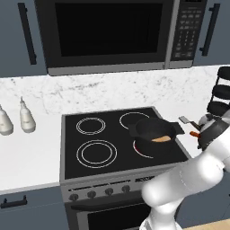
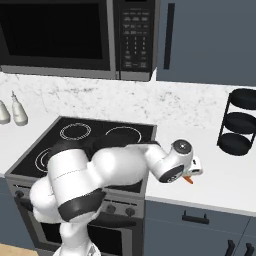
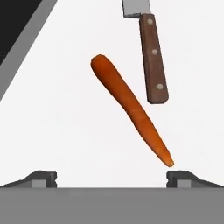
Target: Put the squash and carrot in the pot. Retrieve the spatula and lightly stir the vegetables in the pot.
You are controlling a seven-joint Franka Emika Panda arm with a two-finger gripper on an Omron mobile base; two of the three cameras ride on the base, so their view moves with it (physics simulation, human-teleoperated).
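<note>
1. The two-finger gripper (image 3: 111, 177) is hanging over the white counter (image 3: 65, 122) with its dark tips spread wide and nothing between them.
2. Just beyond those tips the thin, bright-orange tapered carrot (image 3: 131, 109) is lying flat on the counter, slanted across the hand view, its pointed end nearest the right tip and its blunt end farther off.
3. It is looking light, stiff and smooth-skinned; I'd judge the thicker middle the place to pinch, across its width, since the narrow tip could squirt out.
4. Right beside it, not touching, the flat grey-bladed spatula (image 3: 151, 57) with a straight brown wooden handle is waiting. Rigid and light too, I'd say, best taken mid-handle.
5. Farther off, on the black glass stovetop (image 1: 103, 139), the deep matt-black pot (image 1: 155, 130) is sitting on a burner with the tan squash (image 1: 161, 139) already inside.
</note>
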